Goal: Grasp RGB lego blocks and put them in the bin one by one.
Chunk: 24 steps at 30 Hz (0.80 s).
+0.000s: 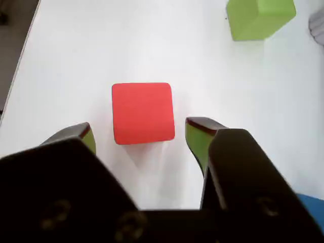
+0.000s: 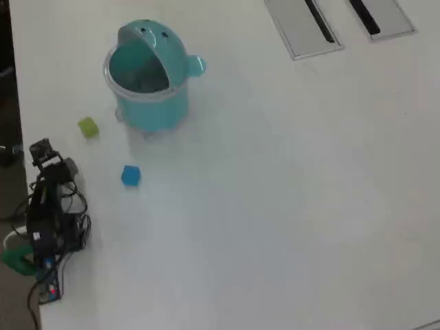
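- Black gripper (image 1: 137, 132) stands spread, one green-padded tip either side of the red block (image 1: 143, 112), not touching it
- Step in hand, by judgement: first grasp; next move calls for lowering, then closing squarely
- Yellow-green block (image 1: 259, 17) lies beyond; blue block (image 2: 130, 175) rests apart
- Teal bin (image 2: 148, 75) stands farthest, lid raised
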{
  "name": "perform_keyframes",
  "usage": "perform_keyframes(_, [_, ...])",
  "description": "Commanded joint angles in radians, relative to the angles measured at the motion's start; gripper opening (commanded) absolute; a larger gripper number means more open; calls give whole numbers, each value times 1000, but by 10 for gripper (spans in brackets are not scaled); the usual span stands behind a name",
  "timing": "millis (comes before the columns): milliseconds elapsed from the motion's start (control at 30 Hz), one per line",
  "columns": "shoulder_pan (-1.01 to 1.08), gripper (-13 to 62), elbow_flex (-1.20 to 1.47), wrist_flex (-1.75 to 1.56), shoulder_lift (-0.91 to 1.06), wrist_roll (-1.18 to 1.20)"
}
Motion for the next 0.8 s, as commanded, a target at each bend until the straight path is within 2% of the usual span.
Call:
perform_keyframes(0, [-6, 322, -35, -83, -14, -3])
perform_keyframes(433, [14, 283, -11, -161, -124, 5])
perform_keyframes(533, [2, 198, 2, -161, -123, 64])
perform_keyframes(700, [-9, 104, 11, -138, -114, 77])
perform_keyframes(767, [-3, 101, 8, -141, -107, 77])
